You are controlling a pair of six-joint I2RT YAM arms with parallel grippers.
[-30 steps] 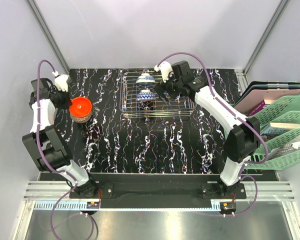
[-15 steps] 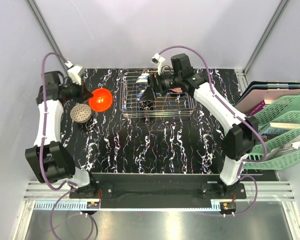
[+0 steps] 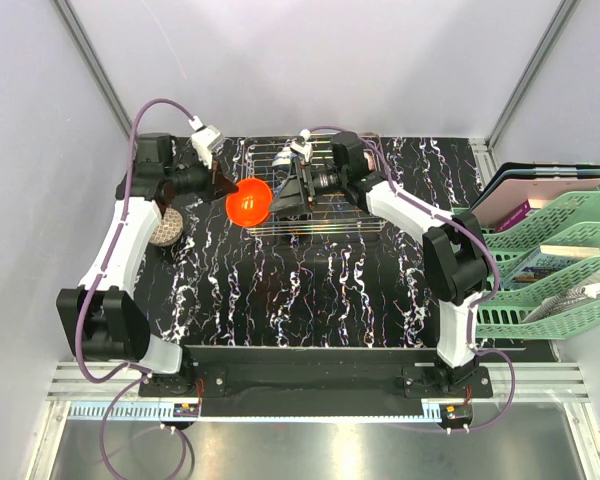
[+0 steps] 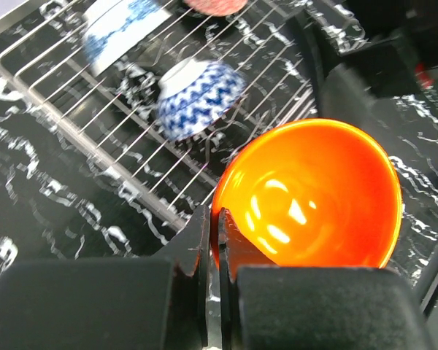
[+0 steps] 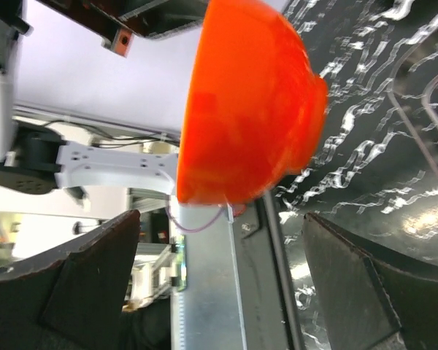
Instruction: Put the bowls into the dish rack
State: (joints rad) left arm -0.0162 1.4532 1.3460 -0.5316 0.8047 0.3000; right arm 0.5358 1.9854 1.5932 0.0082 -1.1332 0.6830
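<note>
Swung to the dish rack [image 3: 330, 226]: left gripper [image 4: 220, 226] clamps one orange bowl [image 3: 248, 202], mouth upward; right gripper [image 5: 219, 270] agape; two blue bowls [image 4: 201, 98] inside.

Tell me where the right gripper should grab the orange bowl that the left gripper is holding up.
Probably the free rim of the orange bowl, opposite the left gripper's pinch, one finger inside and one outside the thin wall. The bowl is held roughly upright, and the open right gripper faces it from the dish rack side, so come from there.
</note>
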